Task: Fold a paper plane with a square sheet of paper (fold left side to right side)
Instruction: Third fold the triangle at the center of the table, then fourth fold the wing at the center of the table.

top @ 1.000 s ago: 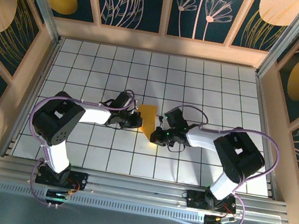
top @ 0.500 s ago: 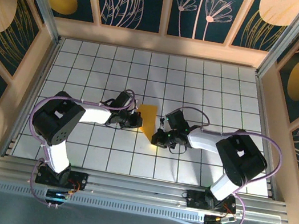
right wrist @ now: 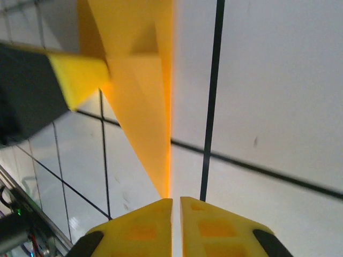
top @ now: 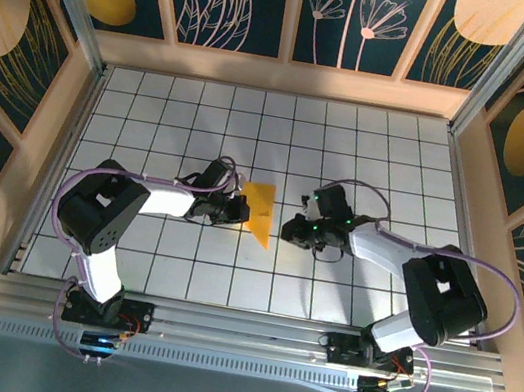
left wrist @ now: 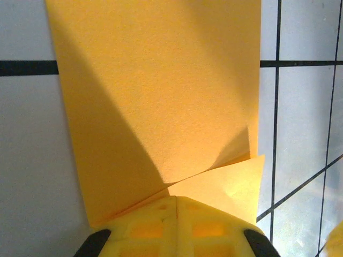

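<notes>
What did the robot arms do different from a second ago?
The right gripper let go of the folded orange-yellow paper and slid away to the right, so it now sits apart from the paper's point. The paper now lies flatter and shows more. The left gripper stayed put, still shut on the paper's left edge.

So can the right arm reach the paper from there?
Probably yes. The right gripper sits just beside the paper, with only bare tiles between them. The left gripper is shut on the paper's other edge, well out of the way.
</notes>
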`<state>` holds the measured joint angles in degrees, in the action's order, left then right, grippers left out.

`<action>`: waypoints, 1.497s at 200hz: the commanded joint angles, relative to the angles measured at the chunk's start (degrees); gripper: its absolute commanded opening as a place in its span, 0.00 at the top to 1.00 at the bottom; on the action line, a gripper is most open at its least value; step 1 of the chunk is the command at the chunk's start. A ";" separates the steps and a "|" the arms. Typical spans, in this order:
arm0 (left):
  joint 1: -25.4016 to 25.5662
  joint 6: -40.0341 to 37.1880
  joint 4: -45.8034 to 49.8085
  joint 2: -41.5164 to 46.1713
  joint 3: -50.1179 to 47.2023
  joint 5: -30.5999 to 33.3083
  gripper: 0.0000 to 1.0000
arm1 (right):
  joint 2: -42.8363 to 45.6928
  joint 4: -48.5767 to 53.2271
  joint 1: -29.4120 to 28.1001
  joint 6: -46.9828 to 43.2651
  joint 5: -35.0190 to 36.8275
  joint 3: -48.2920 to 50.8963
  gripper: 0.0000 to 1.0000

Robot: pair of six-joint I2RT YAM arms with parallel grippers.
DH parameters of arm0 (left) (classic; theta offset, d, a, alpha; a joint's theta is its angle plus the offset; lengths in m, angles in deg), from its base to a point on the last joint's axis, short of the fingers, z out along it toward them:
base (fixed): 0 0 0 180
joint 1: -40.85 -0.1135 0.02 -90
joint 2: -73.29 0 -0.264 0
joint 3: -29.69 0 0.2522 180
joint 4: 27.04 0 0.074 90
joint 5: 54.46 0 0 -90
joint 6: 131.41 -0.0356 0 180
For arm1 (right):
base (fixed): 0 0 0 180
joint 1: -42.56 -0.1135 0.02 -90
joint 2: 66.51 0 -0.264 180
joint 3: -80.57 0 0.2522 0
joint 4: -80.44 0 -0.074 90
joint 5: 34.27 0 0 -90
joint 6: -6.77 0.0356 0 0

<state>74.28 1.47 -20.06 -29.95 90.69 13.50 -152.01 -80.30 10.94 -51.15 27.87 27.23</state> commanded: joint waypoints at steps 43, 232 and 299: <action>0.13 5.21 -2.17 -5.91 0.86 0.08 1.00 | -1.37 -12.68 5.48 -2.54 0.96 1.54 0.77; -4.43 7.96 -1.45 10.25 -1.79 14.43 0.69 | -17.54 -20.57 2.90 -14.50 -6.95 -7.60 0.65; -4.73 7.41 -1.04 10.33 -1.85 14.55 0.68 | -19.85 -20.26 2.52 -14.32 -7.73 -9.74 0.70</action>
<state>69.99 8.68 -21.98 -21.12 89.18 27.12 -171.13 -99.84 13.96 -64.75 21.22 18.84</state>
